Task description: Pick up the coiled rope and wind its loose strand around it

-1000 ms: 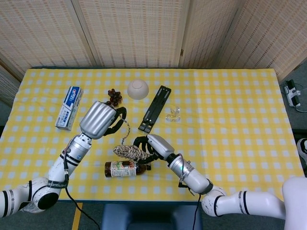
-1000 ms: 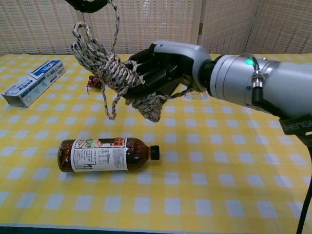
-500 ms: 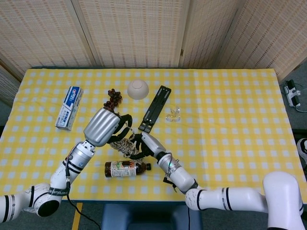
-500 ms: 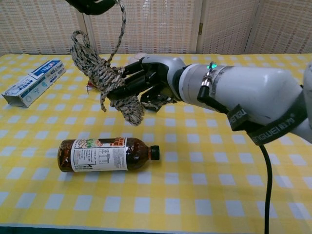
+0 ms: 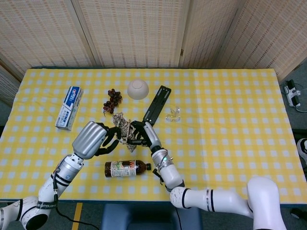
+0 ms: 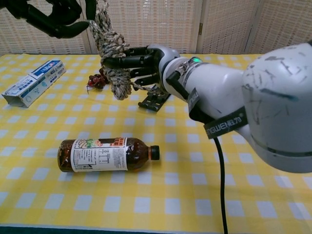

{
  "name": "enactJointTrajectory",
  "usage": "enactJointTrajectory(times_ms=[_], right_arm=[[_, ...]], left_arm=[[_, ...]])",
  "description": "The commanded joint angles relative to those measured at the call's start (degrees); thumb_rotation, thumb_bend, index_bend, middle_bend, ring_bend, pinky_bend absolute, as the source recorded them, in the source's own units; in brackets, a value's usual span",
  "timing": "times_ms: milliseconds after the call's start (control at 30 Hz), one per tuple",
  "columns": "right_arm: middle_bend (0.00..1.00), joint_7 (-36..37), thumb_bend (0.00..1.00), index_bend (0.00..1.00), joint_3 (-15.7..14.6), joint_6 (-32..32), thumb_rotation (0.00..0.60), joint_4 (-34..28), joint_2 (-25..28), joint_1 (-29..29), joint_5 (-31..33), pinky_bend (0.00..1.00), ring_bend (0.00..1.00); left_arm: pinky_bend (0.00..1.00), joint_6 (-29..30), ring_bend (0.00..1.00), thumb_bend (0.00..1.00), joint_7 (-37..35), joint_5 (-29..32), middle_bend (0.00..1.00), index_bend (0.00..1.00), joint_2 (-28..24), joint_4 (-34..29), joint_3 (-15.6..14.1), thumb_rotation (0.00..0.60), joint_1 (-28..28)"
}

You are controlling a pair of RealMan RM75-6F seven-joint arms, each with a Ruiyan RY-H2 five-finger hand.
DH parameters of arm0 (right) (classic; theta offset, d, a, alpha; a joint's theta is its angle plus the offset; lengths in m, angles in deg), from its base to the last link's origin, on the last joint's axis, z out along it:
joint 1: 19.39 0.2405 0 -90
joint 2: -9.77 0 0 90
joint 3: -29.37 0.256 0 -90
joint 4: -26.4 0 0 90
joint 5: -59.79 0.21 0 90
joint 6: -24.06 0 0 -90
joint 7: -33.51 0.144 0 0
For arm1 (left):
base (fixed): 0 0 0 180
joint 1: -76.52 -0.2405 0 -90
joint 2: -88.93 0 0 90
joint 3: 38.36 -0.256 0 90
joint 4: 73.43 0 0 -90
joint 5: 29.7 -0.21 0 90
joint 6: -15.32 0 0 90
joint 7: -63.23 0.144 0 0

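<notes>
The coiled rope (image 5: pixel 123 130) (image 6: pixel 114 66), speckled white and brown, hangs upright above the table. My right hand (image 5: pixel 142 134) (image 6: pixel 141 61) grips it from the right, dark fingers wrapped around its middle. My left hand (image 5: pixel 94 139) (image 6: pixel 56 17) sits just left of the coil. Its curled black fingers meet the loose strand (image 6: pixel 100 12), which runs up from the top of the coil. The strand's end is out of the chest view.
A brown bottle (image 5: pixel 125 168) (image 6: pixel 105 154) lies on its side under the hands. Farther back are a toothpaste box (image 5: pixel 69 108) (image 6: pixel 33 82), a dark berry cluster (image 5: pixel 113 97), a white bowl (image 5: pixel 138 89), a black bracket (image 5: pixel 155 109) (image 6: pixel 155 99) and a small clear piece (image 5: pixel 173 114).
My right hand has turned the coil from slanting to upright and moved it back. My left hand has moved to the coil's left, and the dangling strand no longer hangs free.
</notes>
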Motion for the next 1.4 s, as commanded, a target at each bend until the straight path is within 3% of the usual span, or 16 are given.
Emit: enactJointTrajectory(times_ms=[33,433,867,1167,1400], right_arm=[[0.8,4.4,0.72,0.99,1.9,-0.9,0.6,0.6,-1.0,-2.5,-3.7,0.74,0.86],[0.8,15.3,0.72,0.99,3.8,2.3,0.6,-3.2,3.8,-9.3,-14.4,0.74,0.87],[0.8,21.1,0.72,0.99,2.7,5.8,0.6,-6.2,8.3,-12.8,-20.3,0.74,0.86],[0.81,21.8,0.72,0.99,0.5,7.6,0.6,-6.8,10.8,-13.6,-24.0,0.74,0.87],[0.81,13.9,0.72,0.99,-3.4,6.2,0.6,-5.4,11.8,-11.7,-29.9,0.74,0.87]], left_arm=[[0.76,0.8,0.81,0.58,-1.9,0.0,0.9,0.65,-0.5,1.1,-0.8,0.6,-1.4],[0.76,-1.4,0.81,0.59,-9.3,2.7,0.9,0.66,-1.7,8.2,-3.2,0.6,-5.0],[0.76,-5.9,0.81,0.59,-9.5,8.7,0.9,0.67,0.1,14.9,-1.6,0.6,-4.7],[0.76,-8.7,0.81,0.59,-7.8,11.0,0.9,0.67,0.7,16.6,0.1,0.6,-3.0],[0.76,-10.6,0.81,0.59,-4.1,9.6,0.9,0.67,-0.6,14.2,1.8,0.6,0.1]])
